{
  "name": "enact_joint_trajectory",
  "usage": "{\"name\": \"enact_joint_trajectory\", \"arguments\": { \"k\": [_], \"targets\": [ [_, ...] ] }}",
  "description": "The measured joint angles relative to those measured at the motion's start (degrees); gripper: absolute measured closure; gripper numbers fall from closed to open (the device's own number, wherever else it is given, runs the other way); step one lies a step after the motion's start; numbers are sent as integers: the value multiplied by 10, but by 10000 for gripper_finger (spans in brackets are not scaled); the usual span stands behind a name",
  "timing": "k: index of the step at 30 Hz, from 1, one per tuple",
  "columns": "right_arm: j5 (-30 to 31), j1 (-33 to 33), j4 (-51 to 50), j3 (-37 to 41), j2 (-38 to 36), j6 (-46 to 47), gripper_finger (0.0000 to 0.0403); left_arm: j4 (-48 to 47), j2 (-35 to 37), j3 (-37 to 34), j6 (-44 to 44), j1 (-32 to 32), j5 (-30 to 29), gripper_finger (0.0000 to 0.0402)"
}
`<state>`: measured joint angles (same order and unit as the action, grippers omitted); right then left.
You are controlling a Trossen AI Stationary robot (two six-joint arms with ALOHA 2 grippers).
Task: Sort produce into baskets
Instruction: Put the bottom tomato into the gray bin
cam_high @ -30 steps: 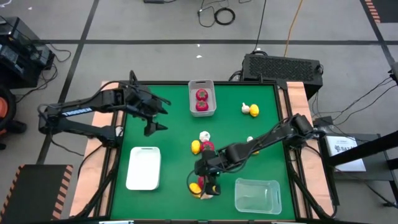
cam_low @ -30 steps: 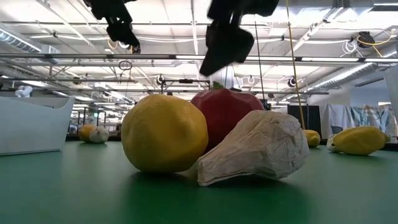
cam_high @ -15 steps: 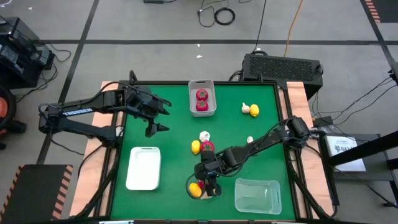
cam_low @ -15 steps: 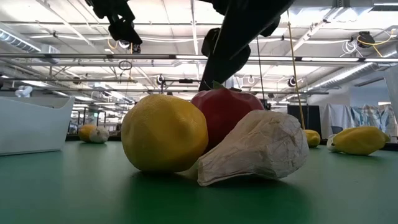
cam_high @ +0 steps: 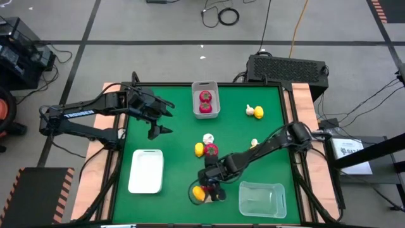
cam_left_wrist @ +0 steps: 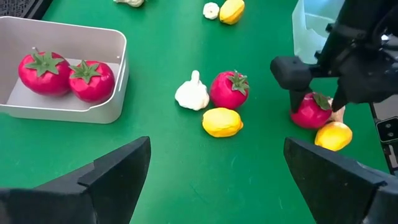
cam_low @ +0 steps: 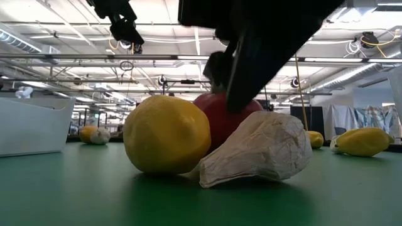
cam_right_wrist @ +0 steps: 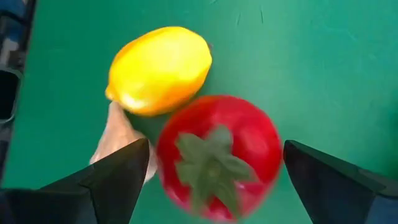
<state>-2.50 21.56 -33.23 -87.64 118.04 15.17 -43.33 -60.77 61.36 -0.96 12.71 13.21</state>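
While two tomatoes (cam_high: 205, 102) already sit in the grey bin (cam_high: 215, 89) at twelve o'clock on the desk (cam_high: 177, 139), the white tray (cam_high: 146, 171) at eight o'clock and the clear tub (cam_high: 261, 199) at five o'clock hold nothing, so most sorting is left. Loose produce lies in four clusters: centre, two o'clock, three o'clock, and six o'clock. The right tool (cam_right_wrist: 211, 163), spread wide, hangs over the six o'clock tomato (cam_right_wrist: 216, 155), beside a lemon (cam_right_wrist: 158, 70) and a garlic bulb (cam_low: 257, 149). The left tool (cam_high: 159, 116), also wide and empty, waits at ten o'clock. White lettering on the left arm reads TROSSEN.
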Motion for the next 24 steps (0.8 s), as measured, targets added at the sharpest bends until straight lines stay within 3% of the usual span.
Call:
{"name": "enact_joint_trajectory", "arguments": {
  "k": [18,24],
  "targets": [
    [13,-1,17,0,34,37,44,10,0,0,2,0,-1,27],
    [11,-2,8,0,28,37,88,10,0,0,3,0,-2,27]
  ]
}}
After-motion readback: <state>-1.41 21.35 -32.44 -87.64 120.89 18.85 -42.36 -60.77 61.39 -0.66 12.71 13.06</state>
